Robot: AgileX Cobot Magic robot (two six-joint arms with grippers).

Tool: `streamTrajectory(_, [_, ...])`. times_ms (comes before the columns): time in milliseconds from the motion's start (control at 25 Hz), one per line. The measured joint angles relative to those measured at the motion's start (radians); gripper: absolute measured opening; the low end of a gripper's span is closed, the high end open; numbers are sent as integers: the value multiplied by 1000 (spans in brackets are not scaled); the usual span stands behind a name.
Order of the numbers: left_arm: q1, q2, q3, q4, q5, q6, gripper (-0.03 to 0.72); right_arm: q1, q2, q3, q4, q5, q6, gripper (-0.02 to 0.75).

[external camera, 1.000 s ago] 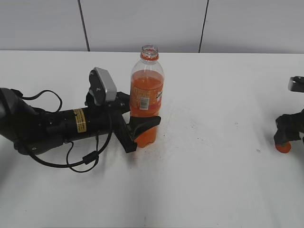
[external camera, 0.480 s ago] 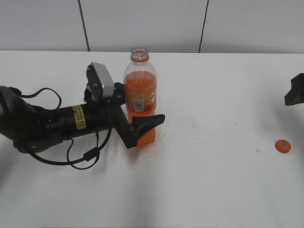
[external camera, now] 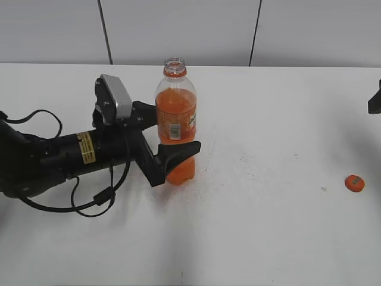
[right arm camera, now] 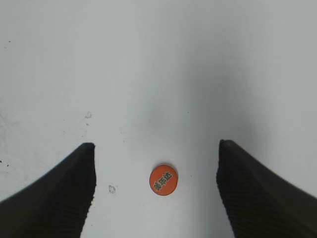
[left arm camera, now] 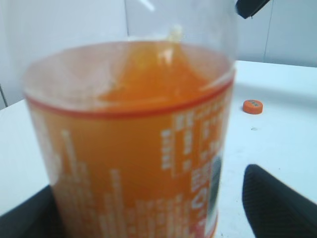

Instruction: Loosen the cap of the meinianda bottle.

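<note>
The meinianda bottle (external camera: 175,107) stands upright on the white table with its neck open and no cap on it. It fills the left wrist view (left arm camera: 133,124). My left gripper (external camera: 177,136) is open, one finger on each side of the bottle's lower half, with a gap showing at the near finger (left arm camera: 277,208). The orange cap (external camera: 355,183) lies flat on the table at the far right, also visible in the left wrist view (left arm camera: 252,106) and the right wrist view (right arm camera: 163,179). My right gripper (right arm camera: 156,148) is open and empty above the cap; only its tip shows in the exterior view (external camera: 375,98).
The white table (external camera: 256,226) has small dark specks near the bottle. A grey panelled wall (external camera: 178,30) runs along the back edge. The left arm's body and loose cable (external camera: 89,196) lie along the table's left side.
My right gripper let go of the cap on the table and rose to the right edge. My left arm drew back leftward, and the bottle shifted slightly left and now stands still.
</note>
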Motion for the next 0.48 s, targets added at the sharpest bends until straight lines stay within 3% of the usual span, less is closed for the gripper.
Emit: streamTrajectory(480, [0,-140,28,-84,-2,0,582,0,-81,0,3,37,1,570])
